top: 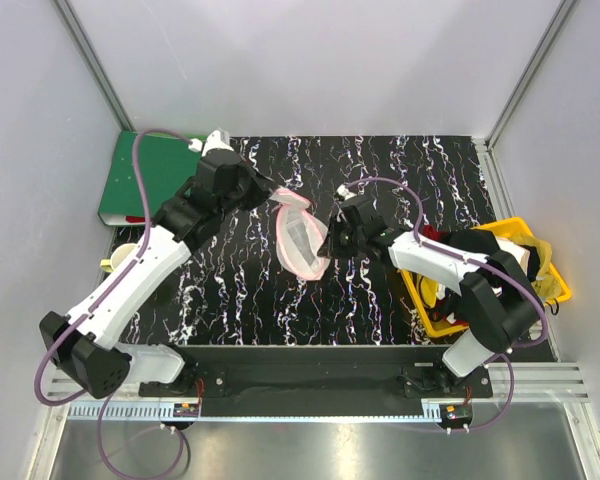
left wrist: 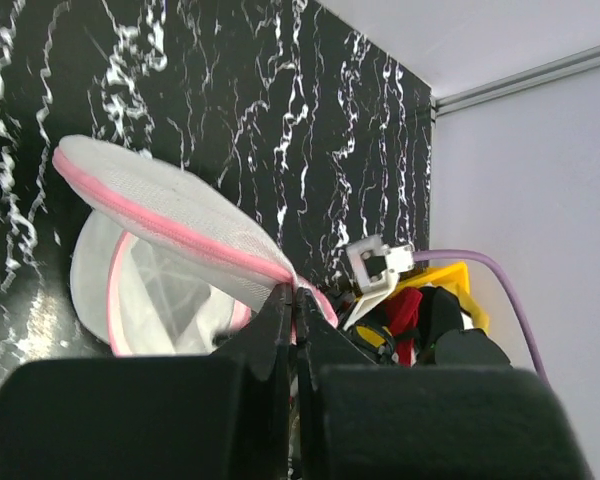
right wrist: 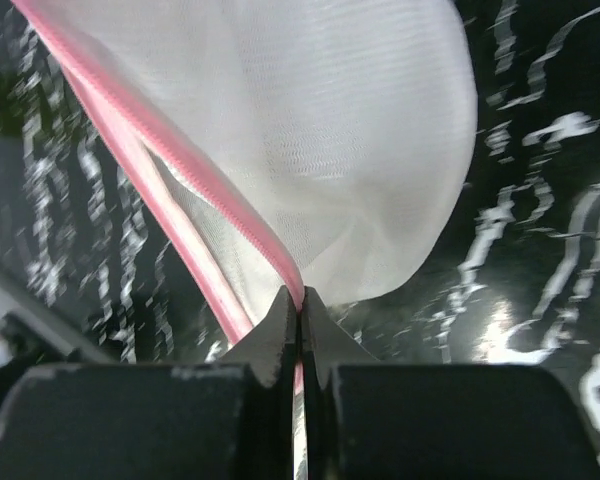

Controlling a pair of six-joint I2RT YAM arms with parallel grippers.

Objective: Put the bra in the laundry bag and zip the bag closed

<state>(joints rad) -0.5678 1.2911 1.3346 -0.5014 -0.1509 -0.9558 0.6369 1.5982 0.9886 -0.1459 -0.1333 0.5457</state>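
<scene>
Left pincer is clenched, and the pink rim of the laundry bag is nipped right between its tips. Over on the other side, the right pincer is clamped the same way, jaws pressed together on the pink edge with white mesh billowing up above them. So both arms have the bag, one at each end.

From above, the bag is strung between the two pincers over the middle of the black marbled table, far end with the left arm, near end with the right. In the left wrist view its mouth looks to be gaping, with the spoked round end showing inside. The mesh reads white but for a darker grey patch showing through the middle, though I'd judge there is nothing in it yet.

And the bra? I can't pick it out for certain. There is dark cloth next to something red in the yellow basket at the right edge of the table, and that may be it, but black cloth against this table would be hard to spot anyway.

By my reckoning this is early going: the bag is gripped and held open, which is the groundwork. The bra is yet to be fetched and tucked in, and the zip is yet to be run shut.
</scene>
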